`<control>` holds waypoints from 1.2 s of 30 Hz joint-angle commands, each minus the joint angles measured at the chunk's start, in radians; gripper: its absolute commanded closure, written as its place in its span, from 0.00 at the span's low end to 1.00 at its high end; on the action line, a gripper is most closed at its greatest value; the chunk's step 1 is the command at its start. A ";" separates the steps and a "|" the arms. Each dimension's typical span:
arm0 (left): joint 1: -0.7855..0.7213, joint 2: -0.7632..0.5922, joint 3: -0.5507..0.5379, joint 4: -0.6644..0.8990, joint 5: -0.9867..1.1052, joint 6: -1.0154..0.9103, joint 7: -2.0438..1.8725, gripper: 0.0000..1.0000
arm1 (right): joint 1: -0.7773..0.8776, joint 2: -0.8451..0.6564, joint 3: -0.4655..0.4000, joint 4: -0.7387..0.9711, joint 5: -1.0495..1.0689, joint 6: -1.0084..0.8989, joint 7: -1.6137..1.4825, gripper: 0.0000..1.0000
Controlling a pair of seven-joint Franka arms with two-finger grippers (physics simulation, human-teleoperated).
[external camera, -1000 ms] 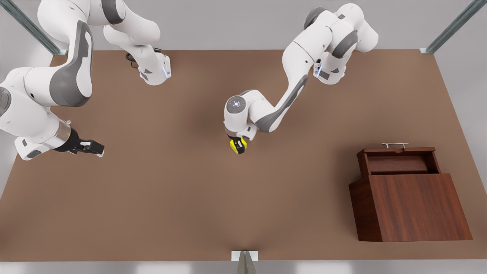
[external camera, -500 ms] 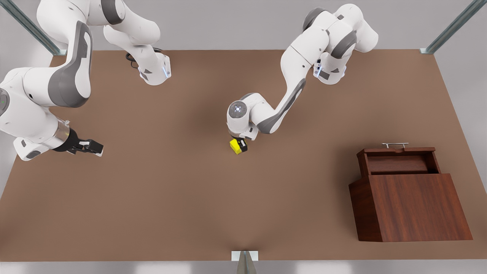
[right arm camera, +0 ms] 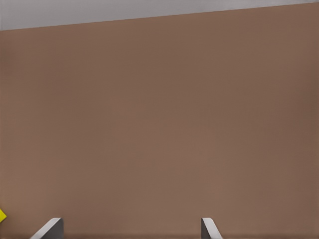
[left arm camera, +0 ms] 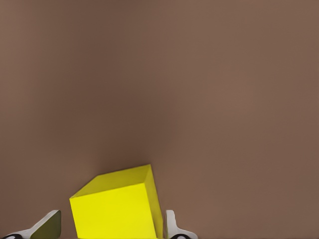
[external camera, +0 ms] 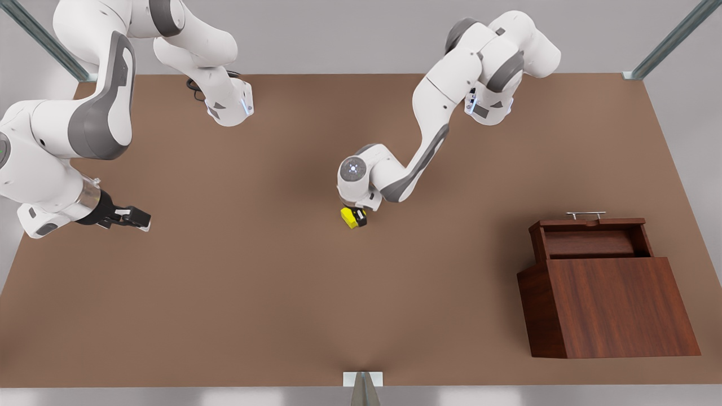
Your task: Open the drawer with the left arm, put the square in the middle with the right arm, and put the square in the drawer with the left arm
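Cube-wise, the square (external camera: 350, 217) sits mid-table between the left gripper (external camera: 357, 217) fingers, not yet pinched, and the drawer (external camera: 589, 239) is already pulled open, while the right gripper (external camera: 133, 218) waits spread wide off at the front view's left.

Front view: high, steeply downward over the whole matte brown tabletop (external camera: 271, 293), opposite both arm bases. Left wrist view: very near, facing down at the small bright yellow cube (left arm camera: 117, 209) (shared with front view (external camera: 349, 217)). Right wrist view: low, facing across the tabletop.
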 commanded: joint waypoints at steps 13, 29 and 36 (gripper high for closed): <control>-0.009 0.043 0.002 0.004 0.000 0.054 -0.910 0.05 | -0.001 -0.003 0.000 -0.003 0.000 -0.004 -0.012 0.00; -0.026 0.058 0.029 0.008 -0.002 0.057 -0.912 0.30 | -0.002 -0.001 -0.002 -0.003 0.003 -0.007 -0.010 0.00; -0.025 0.041 0.029 0.004 0.001 0.054 -0.909 0.30 | -0.002 -0.001 -0.002 -0.003 0.005 -0.007 -0.010 0.00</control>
